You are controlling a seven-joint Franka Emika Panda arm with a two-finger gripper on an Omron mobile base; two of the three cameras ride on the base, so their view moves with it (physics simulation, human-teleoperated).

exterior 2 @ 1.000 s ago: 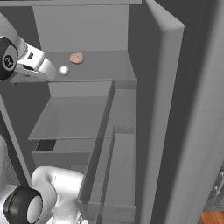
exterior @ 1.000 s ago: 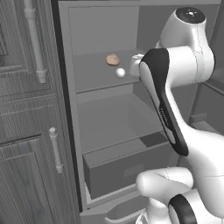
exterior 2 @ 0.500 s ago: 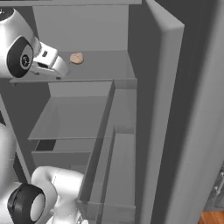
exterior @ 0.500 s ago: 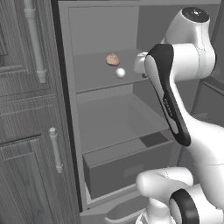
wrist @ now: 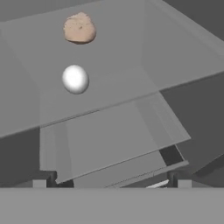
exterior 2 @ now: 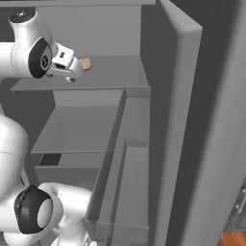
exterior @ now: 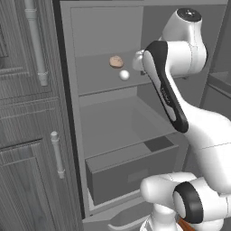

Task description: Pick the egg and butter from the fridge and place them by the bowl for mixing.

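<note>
I see the egg (wrist: 75, 79) on the fridge (exterior: 108, 85) shelf at eleven o'clock from my gripper (wrist: 111, 181), well apart. Fingers (wrist: 43, 181) spread wide, empty. The egg looks round; no axis I can tell.

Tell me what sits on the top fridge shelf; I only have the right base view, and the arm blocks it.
Observer: A small white egg lies on the top shelf, in front of the tan lump.
Operator: Are they touching?
Observer: No, the hand view shows bare shelf between them.
Operator: Is the pincer on the egg?
Observer: No. The pincer is open, short of the egg, holding nothing.
</note>
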